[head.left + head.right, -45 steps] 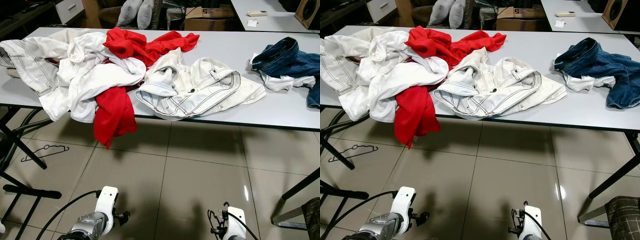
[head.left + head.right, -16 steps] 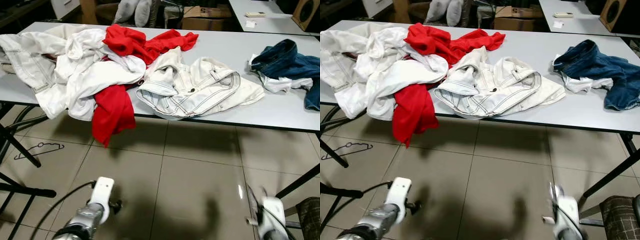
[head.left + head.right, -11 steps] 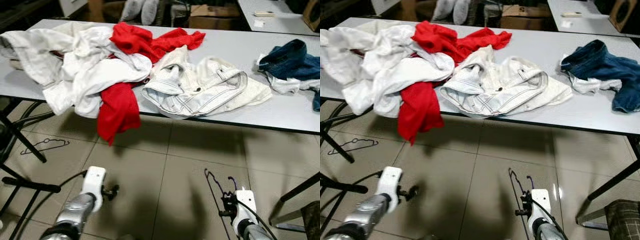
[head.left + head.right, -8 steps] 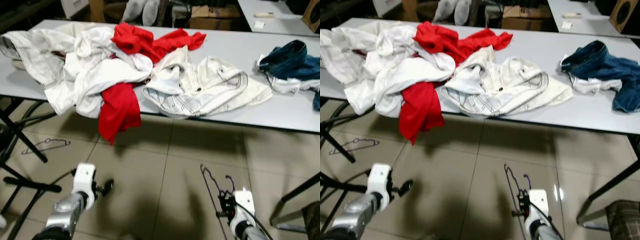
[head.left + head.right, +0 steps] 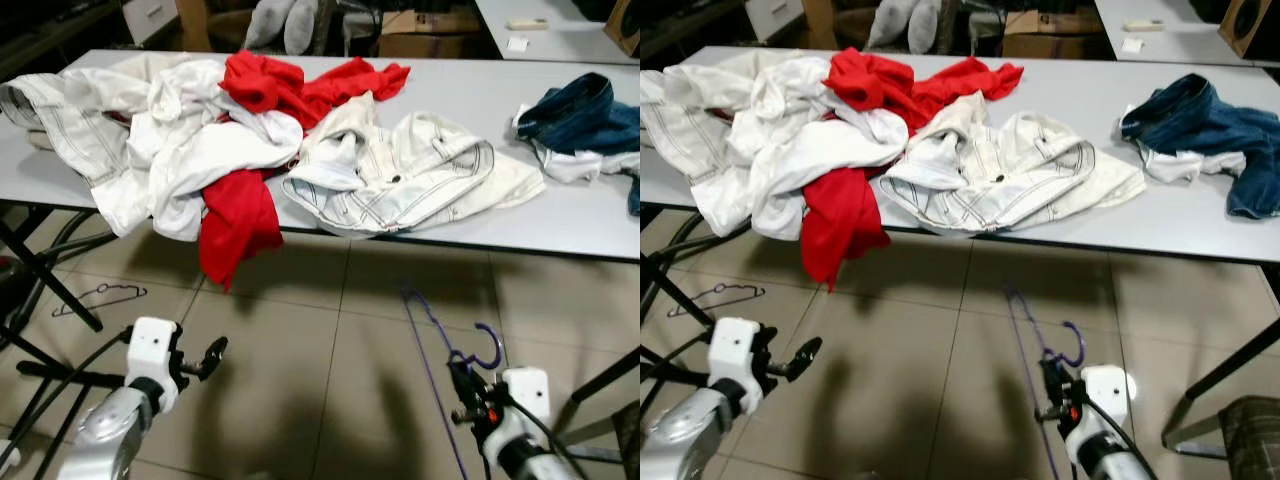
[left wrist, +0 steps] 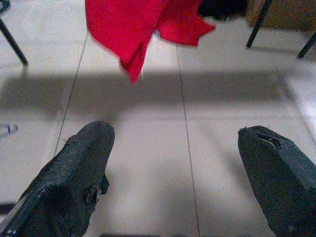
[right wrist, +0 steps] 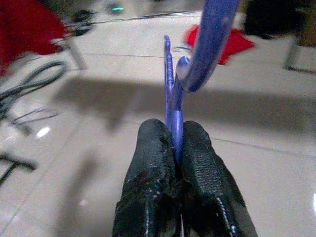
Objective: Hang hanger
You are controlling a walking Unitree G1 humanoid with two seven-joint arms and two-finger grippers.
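Note:
A purple hanger (image 7: 210,39) stands up from my right gripper (image 7: 174,140), whose fingers are shut on its wire just below the hook. In the eye views this gripper (image 5: 463,382) is low at the right, over the floor tiles in front of the table, and the hanger's hook (image 5: 1077,342) curls above it. My left gripper (image 5: 212,352) is low at the left with its fingers (image 6: 89,148) wide apart and nothing between them. A second, dark hanger (image 5: 100,297) lies on the floor at the left.
A long grey table (image 5: 590,215) ahead carries a heap of white clothes (image 5: 170,140), a red garment (image 5: 240,215) hanging over its edge, a white jacket (image 5: 410,170) and jeans (image 5: 580,105). Black stand legs (image 5: 45,285) and cables are at the left.
My right gripper has come up and moved right with the purple hanger, which now stands clearer of the floor. My left arm has swung further to the left.

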